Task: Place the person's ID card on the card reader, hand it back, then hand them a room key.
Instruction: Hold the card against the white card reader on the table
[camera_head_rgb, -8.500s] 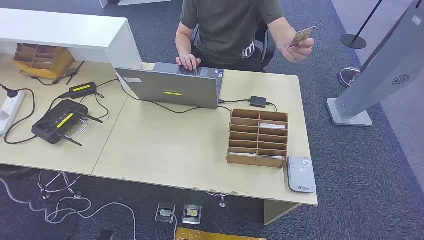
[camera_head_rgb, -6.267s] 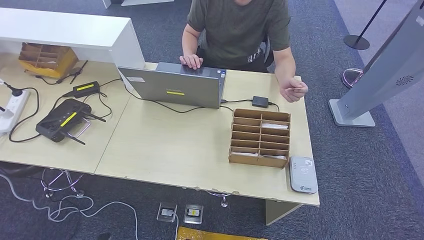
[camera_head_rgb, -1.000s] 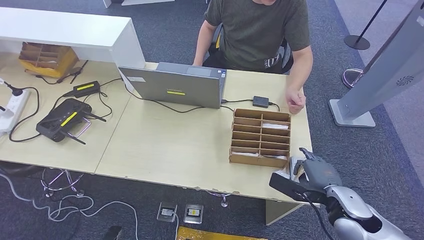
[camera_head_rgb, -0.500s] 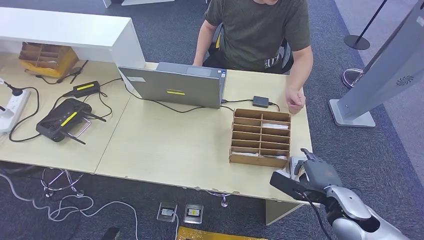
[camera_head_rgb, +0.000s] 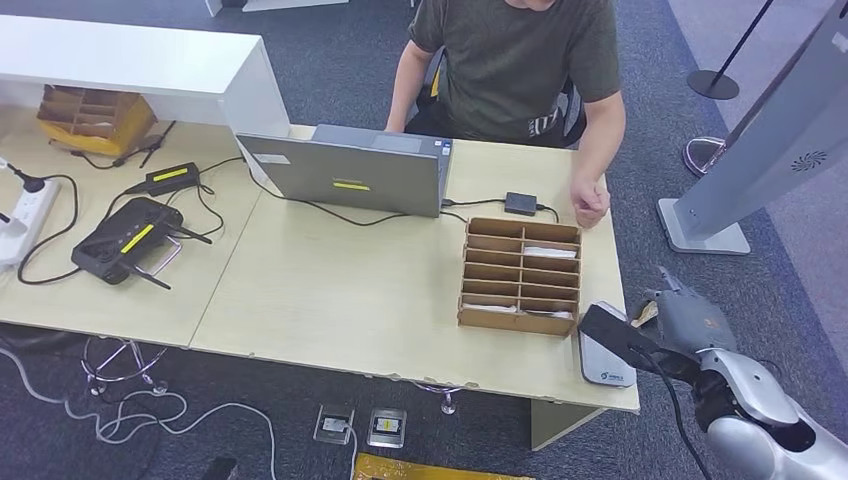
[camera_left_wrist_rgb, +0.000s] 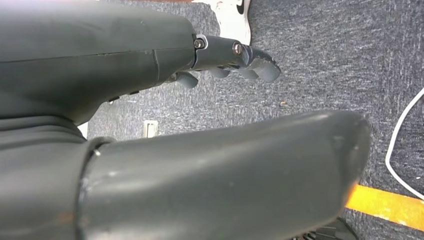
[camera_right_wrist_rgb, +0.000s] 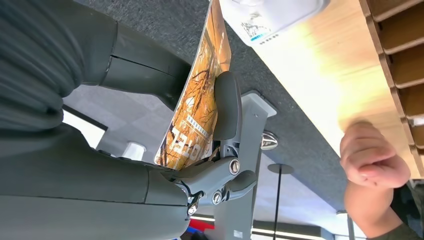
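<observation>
Right hand (camera_head_rgb: 668, 322) has swung off the card reader (camera_head_rgb: 603, 356) since half a second ago: it was hovering over the reader's top, now it sits out past the table's (camera_head_rgb: 340, 290) edge, over the carpet, reader just inboard of it. ID card (camera_right_wrist_rgb: 196, 100) is pinched between the thumb and the dark fingers (camera_right_wrist_rgb: 225, 107), orange printed face showing, held on edge, not flat. In the head view a pale sliver of the card (camera_head_rgb: 643, 314) peeks out between thumb and fingers. So the card is in the hand, apart from the reader, not lying on it.

Reading: scan step looks still pending, hand-back not yet begun. Can't tell from these frames whether the card actually touched the reader.

Person's fist (camera_head_rgb: 590, 203) rests on the table's far edge, well ahead of the hand, closed, not reaching yet. Wooden slot rack (camera_head_rgb: 518, 276) with room keys sits just inboard of the reader, untouched. Key step not yet started.

Left hand (camera_left_wrist_rgb: 235, 60) hangs over the carpet, fingers nearly straight, nothing in them.

Risk: edge-on pinch, card could slip during the pass.
</observation>
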